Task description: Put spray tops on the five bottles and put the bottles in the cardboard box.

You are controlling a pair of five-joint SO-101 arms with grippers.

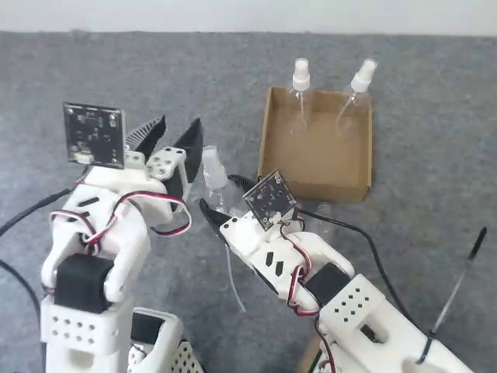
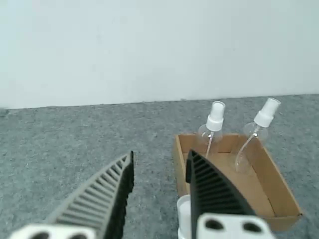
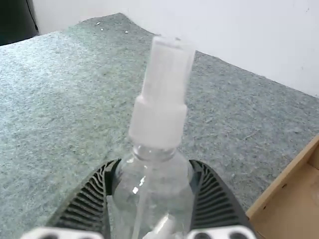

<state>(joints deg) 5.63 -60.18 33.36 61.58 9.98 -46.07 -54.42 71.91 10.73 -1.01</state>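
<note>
High view: cardboard box holds two upright spray-topped bottles.

- Open from above over the near and middle floor of the cardboard box.
- Blocked along the box's far wall by two capped bottles standing side by side, with a gap between them.
- Crowded just beside the box's near left corner: a bottle clamped upright in the right gripper, with the left gripper partly open close beside it.
- Wide open over the grey carpet beyond the left gripper.
- Crossed near the box's front wall by a black cable trailing over the carpet.
</note>
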